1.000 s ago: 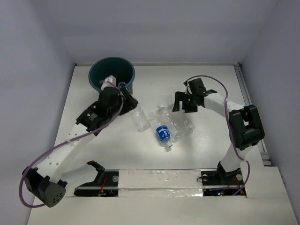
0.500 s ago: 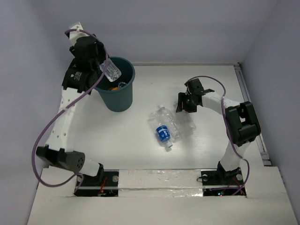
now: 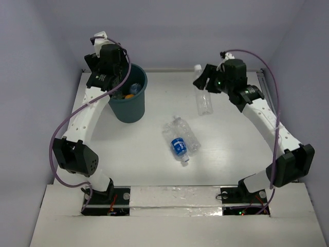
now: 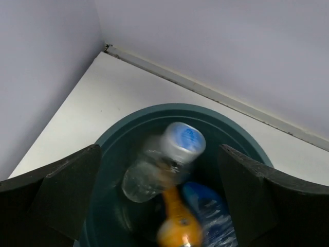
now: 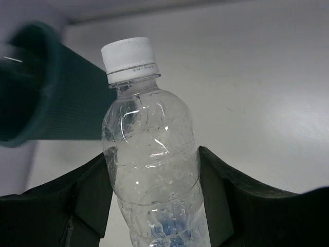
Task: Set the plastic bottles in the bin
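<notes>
Pinching clear bottle (image 5: 149, 128) mid-body: right gripper (image 5: 153, 172)

A dark teal round plastic bin (image 3: 128, 109) stands far left on the white desk (image 3: 236, 149), below the left end effector (image 4: 162, 198), with small plastic bottles (image 4: 154, 170) inside it. Two clear plastic bottles (image 3: 178, 146) lie side by side mid-desk. Behind and right of them, the right end effector (image 5: 154, 195) holds a clear ribbed bottle (image 5: 149, 139) aloft.

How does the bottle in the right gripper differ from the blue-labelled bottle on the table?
The gripped bottle sits in the right gripper; the blue-labelled bottle lies loose on the table. The gripped bottle's cap points toward the far wall; the blue-labelled bottle's points toward the near edge. Both are clear, white-capped and outside the bin.
</notes>
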